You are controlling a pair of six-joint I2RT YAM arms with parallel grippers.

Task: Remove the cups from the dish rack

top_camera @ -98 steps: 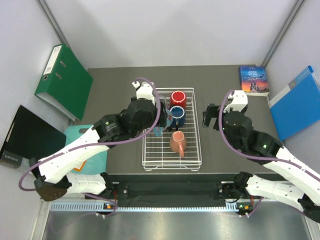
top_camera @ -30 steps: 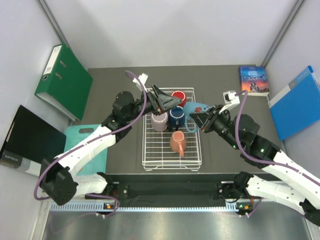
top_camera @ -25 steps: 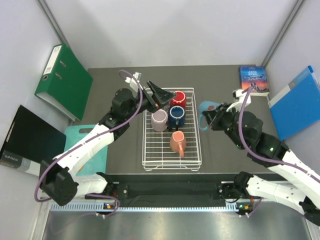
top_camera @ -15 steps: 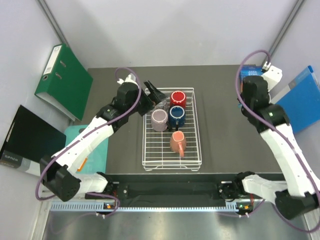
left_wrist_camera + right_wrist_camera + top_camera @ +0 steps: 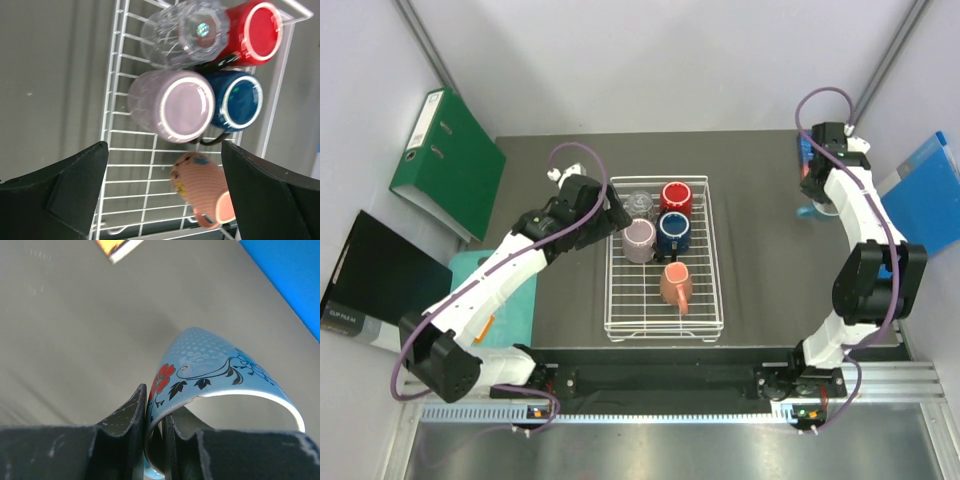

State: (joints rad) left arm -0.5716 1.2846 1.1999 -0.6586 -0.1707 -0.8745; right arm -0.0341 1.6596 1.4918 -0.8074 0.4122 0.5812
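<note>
Five cups (image 5: 639,238) are left in the rack (image 5: 620,305). At upper right, the right fingers (image 5: 120,425) pinch the light blue mug's (image 5: 220,370) rim; the left fingers (image 5: 70,190) gape, empty.

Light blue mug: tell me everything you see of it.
The light blue mug looks like glossy ceramic, with raised dots, a red flower, black leaves and blue scrolls. The right pincer is shut on its rim, one finger inside, one outside. It is outside the dish rack, over the table's far right near the blue folder. Its handle points left; whether it rests on the table is unclear.
</note>
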